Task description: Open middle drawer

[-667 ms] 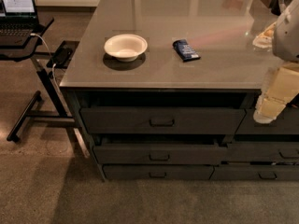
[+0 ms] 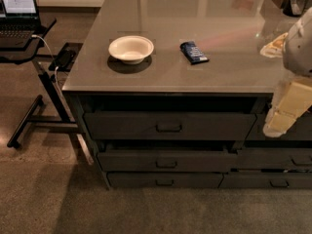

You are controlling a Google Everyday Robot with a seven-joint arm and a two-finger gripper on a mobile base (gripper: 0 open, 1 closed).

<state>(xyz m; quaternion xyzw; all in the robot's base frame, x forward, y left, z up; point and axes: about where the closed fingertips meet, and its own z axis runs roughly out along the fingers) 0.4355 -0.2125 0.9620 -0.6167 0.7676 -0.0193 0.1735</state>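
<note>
The middle drawer (image 2: pixel 165 161) is a dark grey front with a small loop handle (image 2: pixel 166 164), in the left column of the counter under a taller drawer (image 2: pixel 168 126) and above a slim one (image 2: pixel 165 180). Its front stands a little forward of the slim drawer below, with a dark gap along its top. My gripper (image 2: pixel 275 126), cream-coloured, hangs at the right edge of the view in front of the counter's right column. It is well to the right of the middle drawer's handle and touches no drawer.
On the grey counter top (image 2: pixel 161 77) sit a white bowl (image 2: pixel 130 49) and a dark blue packet (image 2: pixel 194 52). A laptop (image 2: pixel 17 9) stands on a rolling stand (image 2: pixel 44 89) to the left. More drawers (image 2: pixel 273 157) fill the right column. Bare floor lies in front.
My gripper has sunk slightly at the right edge. The drawers, bowl and packet have not moved.
</note>
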